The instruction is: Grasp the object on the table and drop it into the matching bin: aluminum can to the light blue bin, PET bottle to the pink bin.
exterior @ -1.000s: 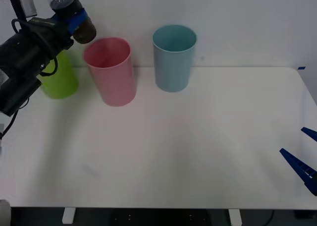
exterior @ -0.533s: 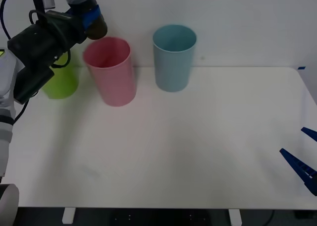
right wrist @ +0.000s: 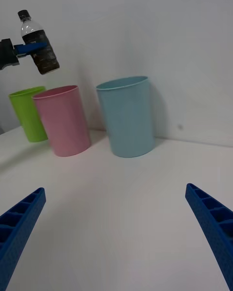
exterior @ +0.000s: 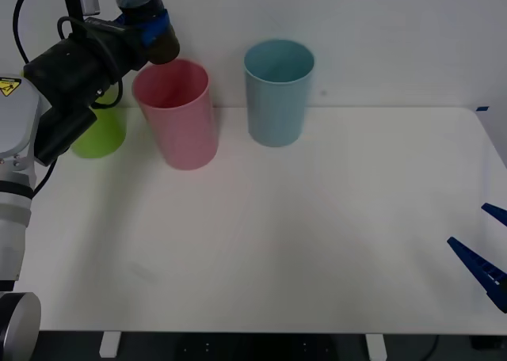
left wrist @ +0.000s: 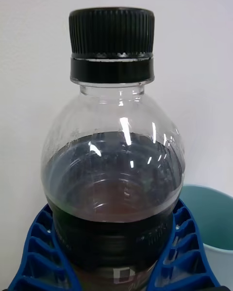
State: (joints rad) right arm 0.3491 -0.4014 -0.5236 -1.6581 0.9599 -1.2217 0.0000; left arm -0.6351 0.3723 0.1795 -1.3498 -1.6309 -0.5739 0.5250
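Observation:
My left gripper [exterior: 149, 22] is shut on the PET bottle [exterior: 146, 20], a small clear bottle with a black cap and a dark lower half. It hangs tilted in the air just above the left rim of the pink bin [exterior: 177, 112]. The right wrist view shows the same bottle [right wrist: 39, 43] clamped in the blue fingers [right wrist: 30, 48] above the pink bin [right wrist: 63, 120]. Close up, the bottle [left wrist: 114, 174] sits between the ribbed blue fingers [left wrist: 39, 252]. The light blue bin [exterior: 277, 92] stands to the right of the pink one. My right gripper [exterior: 485, 254] rests open at the table's right edge.
A lime green bin [exterior: 97, 130] stands left of the pink bin, partly behind my left arm. All three bins line the back of the white table [exterior: 317, 242], close to the wall. The light blue bin [right wrist: 127, 116] also shows ahead of the right wrist.
My left arm has carried the bottle rightward, from above the green bin to the pink bin's left rim. The right gripper has not moved.

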